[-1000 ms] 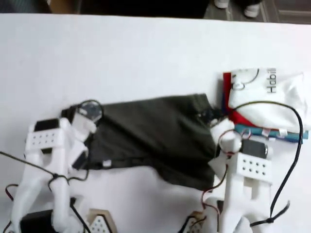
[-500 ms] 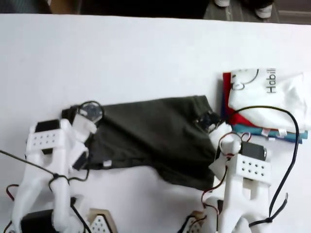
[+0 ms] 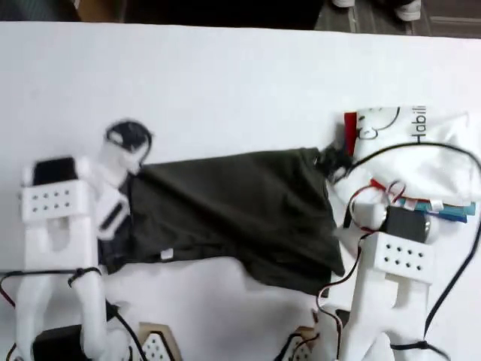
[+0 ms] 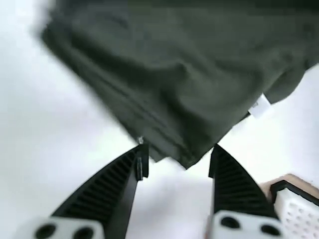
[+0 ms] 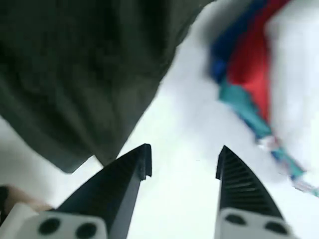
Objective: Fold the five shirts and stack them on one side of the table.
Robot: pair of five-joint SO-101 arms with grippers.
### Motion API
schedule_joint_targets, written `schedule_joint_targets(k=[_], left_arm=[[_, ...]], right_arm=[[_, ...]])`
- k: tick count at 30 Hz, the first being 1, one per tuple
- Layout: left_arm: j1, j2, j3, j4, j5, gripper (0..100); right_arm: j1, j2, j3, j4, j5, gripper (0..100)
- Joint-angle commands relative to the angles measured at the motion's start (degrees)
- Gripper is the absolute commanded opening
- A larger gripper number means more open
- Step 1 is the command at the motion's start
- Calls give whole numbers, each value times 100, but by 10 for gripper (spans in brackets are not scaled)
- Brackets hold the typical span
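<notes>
A flat white table point(image 3: 225, 83) is spreading across the whole scene. A light wooden block point(image 3: 158, 337) is sitting at its near edge, and a second light wooden block point(image 3: 302, 335) is lying further along. A tan object point(image 3: 98, 9) is showing beyond the far edge.

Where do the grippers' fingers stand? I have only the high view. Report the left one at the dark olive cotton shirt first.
Observer: The left gripper is open. The hem corner of the dark olive cotton shirt lies just ahead of the gap between its fingers, not gripped.
Operator: Now report the right one.
Observer: The right gripper is open as well, over a bare strip of the white table between that shirt's edge and the stack of folded shirts.
</notes>
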Motion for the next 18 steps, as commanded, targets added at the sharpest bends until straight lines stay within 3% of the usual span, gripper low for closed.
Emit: schedule_joint_targets(k=[1, 4, 8, 10, 18], left_arm=[[-53, -141, -1182, 598, 0, 217], [-53, 9, -567, -255, 316, 217], [-193, 914, 409, -1987, 510, 217], [-369, 1538, 365, -2462, 721, 217], [-738, 3868, -1701, -2778, 1468, 217]], right_arm=[[-558, -75, -1020, 101, -686, 219], [-1288, 400, -1125, -251, -1248, 186], [-1842, 1895, -1240, -725, -1336, 8], [-1956, 2712, -1582, -743, -1336, 36], [-1991, 4910, -3473, -497, -1345, 20]])
